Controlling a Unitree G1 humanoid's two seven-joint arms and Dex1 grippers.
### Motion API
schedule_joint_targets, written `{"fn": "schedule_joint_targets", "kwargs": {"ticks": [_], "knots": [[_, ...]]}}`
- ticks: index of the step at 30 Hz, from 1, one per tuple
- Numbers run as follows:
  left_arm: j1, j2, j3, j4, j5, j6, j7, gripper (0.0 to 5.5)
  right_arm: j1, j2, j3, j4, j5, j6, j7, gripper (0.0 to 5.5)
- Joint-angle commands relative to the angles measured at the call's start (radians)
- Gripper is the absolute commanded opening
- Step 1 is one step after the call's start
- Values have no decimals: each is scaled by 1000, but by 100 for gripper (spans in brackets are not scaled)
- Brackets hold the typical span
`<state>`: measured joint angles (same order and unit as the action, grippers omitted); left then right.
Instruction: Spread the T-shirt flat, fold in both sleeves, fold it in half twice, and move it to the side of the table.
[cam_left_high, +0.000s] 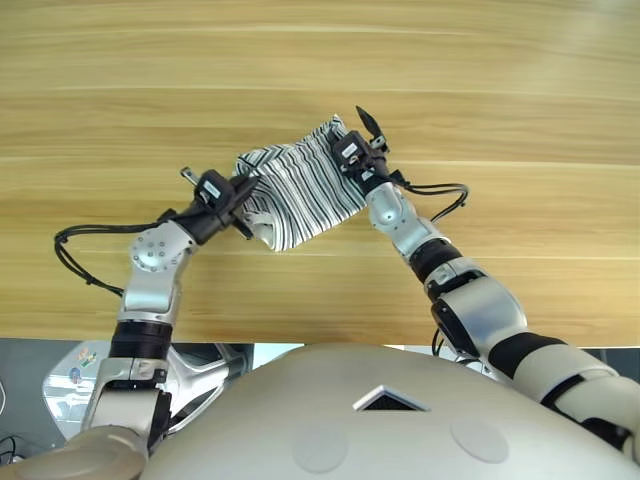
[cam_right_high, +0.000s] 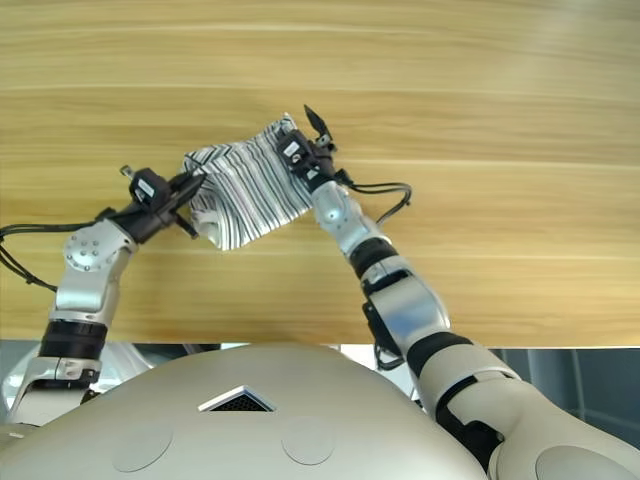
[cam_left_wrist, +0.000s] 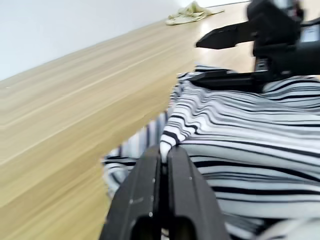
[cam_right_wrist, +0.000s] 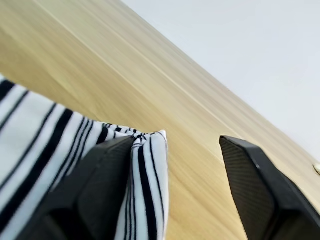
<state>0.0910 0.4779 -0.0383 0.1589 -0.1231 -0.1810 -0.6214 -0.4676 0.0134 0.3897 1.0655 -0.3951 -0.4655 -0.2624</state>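
Centre frame, the folded striped T-shirt (cam_left_high: 300, 195) sits on the bench (cam_left_high: 520, 80). Our left gripper (cam_left_wrist: 164, 150) is pinched tight on its edge, while our right gripper (cam_right_wrist: 177, 142) is partly open at a corner. We judge that dragging one-handed could unfold it.

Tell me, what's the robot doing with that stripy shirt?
The robot is folding the striped T-shirt, which lies bunched into a small bundle on the wooden table. Its left gripper is pinched shut on one edge of the cloth. The right gripper is at the opposite corner and is open, with one finger against the fabric. The shirt has not been moved to the table's side.
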Motion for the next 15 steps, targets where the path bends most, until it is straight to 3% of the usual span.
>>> {"fn": "schedule_joint_targets", "kwargs": {"ticks": [1,8,15], "knots": [[-80,22,45,76,-6,31,5,7,127,2,34,109,-37,75,31,317],[-249,-6,51,295,46,18,60,7,133,6,40,110,-35,73,30,317],[-211,-24,33,311,42,-22,-3,7,137,12,44,112,-38,74,24,317]]}}
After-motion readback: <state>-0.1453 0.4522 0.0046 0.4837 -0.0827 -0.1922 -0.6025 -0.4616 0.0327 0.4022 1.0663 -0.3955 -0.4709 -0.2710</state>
